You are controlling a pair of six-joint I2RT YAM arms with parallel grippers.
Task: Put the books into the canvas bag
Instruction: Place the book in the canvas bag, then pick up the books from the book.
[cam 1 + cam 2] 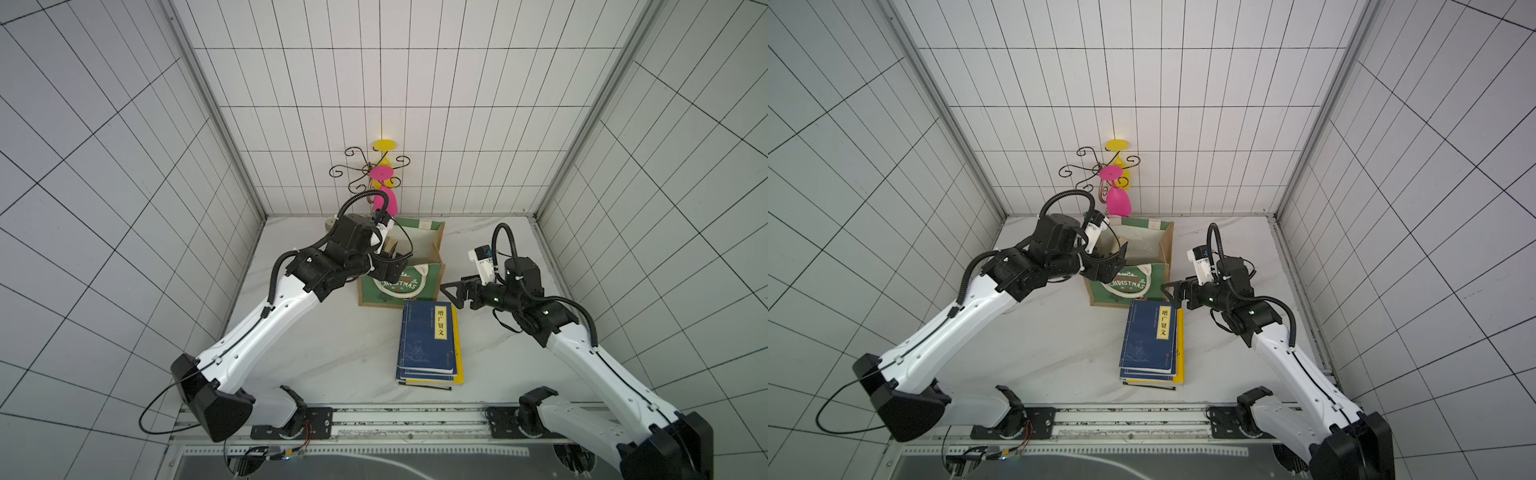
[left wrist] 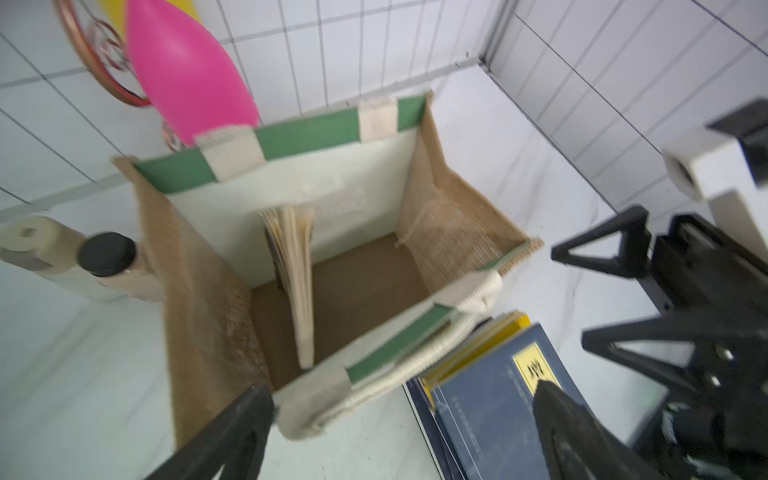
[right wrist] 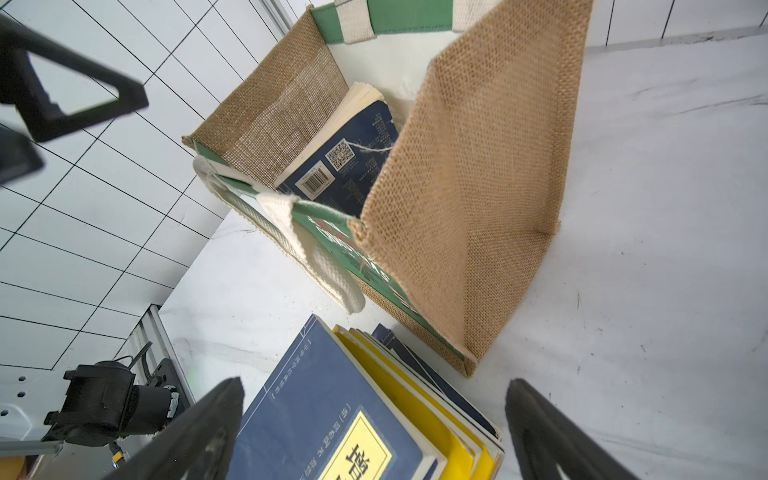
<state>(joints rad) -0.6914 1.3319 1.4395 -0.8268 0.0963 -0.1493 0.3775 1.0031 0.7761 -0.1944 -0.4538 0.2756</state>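
Note:
The canvas bag (image 1: 395, 287) (image 1: 1126, 286) stands open at the back of the table, tan jute with green panels. One navy book (image 2: 298, 274) (image 3: 353, 153) leans upright inside it. A stack of books (image 1: 428, 340) (image 1: 1150, 340), navy on top with a yellow label, lies flat just in front of the bag. My left gripper (image 1: 400, 270) (image 2: 399, 419) hangs open over the bag's near rim and handle, holding nothing. My right gripper (image 1: 452, 293) (image 3: 374, 424) is open over the far end of the stack (image 3: 332, 415), with nothing held.
A curled wire stand (image 1: 365, 170) at the back wall carries a pink cup (image 1: 384, 199) and a yellow one (image 1: 384, 145) just behind the bag. A cream cylinder with a black cap (image 2: 62, 253) stands left of the bag. Tiled walls enclose three sides.

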